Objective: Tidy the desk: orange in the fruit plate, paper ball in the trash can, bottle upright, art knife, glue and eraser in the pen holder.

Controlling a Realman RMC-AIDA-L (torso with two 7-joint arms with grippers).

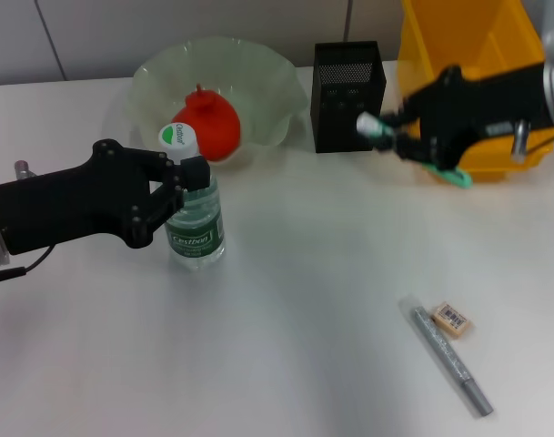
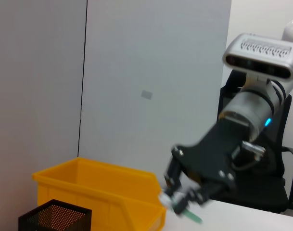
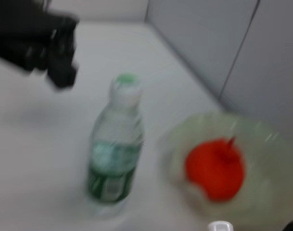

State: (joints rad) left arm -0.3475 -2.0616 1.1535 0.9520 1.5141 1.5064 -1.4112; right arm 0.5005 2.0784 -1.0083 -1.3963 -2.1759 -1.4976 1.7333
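Orange (image 1: pixel 211 125) sits in fruit plate (image 1: pixel 286 96), bottle (image 1: pixel 194 211) upright with left gripper (image 1: pixel 187 182) fingers closed beside it, right gripper (image 1: pixel 397 137) clamped on glue stick (image 1: pixel 375 127) beside pen holder (image 1: pixel 348 82); eraser (image 1: pixel 452 320) and art knife (image 1: pixel 448 356) remain near right.

We see matte black angular grippers, left gripper (image 1: pixel 181 196) and right gripper (image 1: pixel 395 137), on silver-grey cylindrical wrists.
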